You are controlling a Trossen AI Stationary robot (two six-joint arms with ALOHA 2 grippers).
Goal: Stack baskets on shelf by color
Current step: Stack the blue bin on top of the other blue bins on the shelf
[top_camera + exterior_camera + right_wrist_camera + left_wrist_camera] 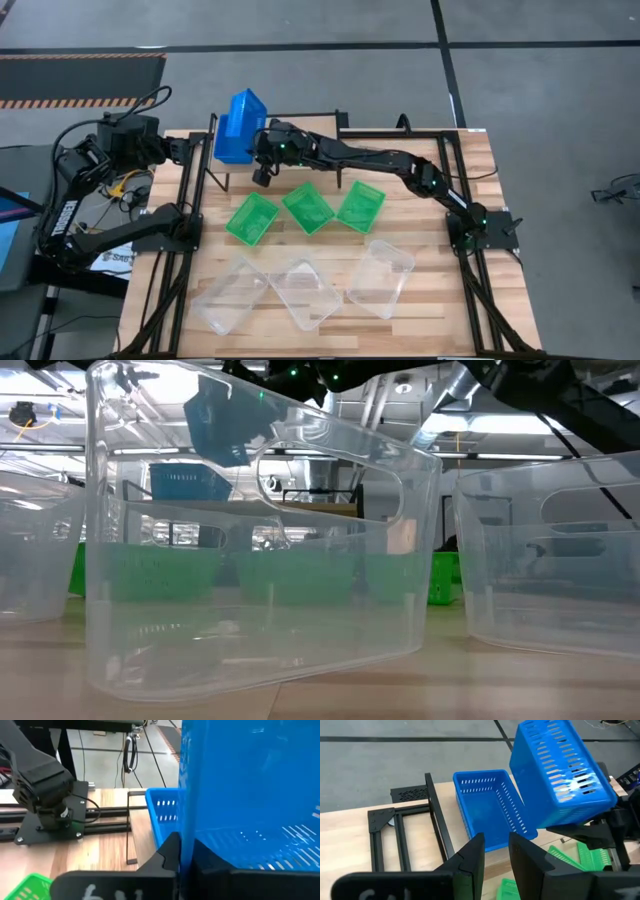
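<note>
1. Counter [500,200]: slatted wood; its near edge is cut off in the high view.
2. Shelf [300,132]: largely hidden beneath the right arm and blue baskets; black legs and rails and part of its pale wooden board are shown.
3. Clear baskets [380,278], three: laid in a row on the near counter; the low view is filled by one [260,560], everything behind it blurred.
4. Green baskets [307,208], three: set in a row between shelf and clear baskets.
5. Held blue basket [560,770]: tilted, lifted above another blue basket [487,810] on the shelf.
6. Right gripper [187,857]: closed on the held basket's wall.
7. Left gripper [495,850]: fingers slightly parted, holding nothing, near the shelf's left end.
</note>
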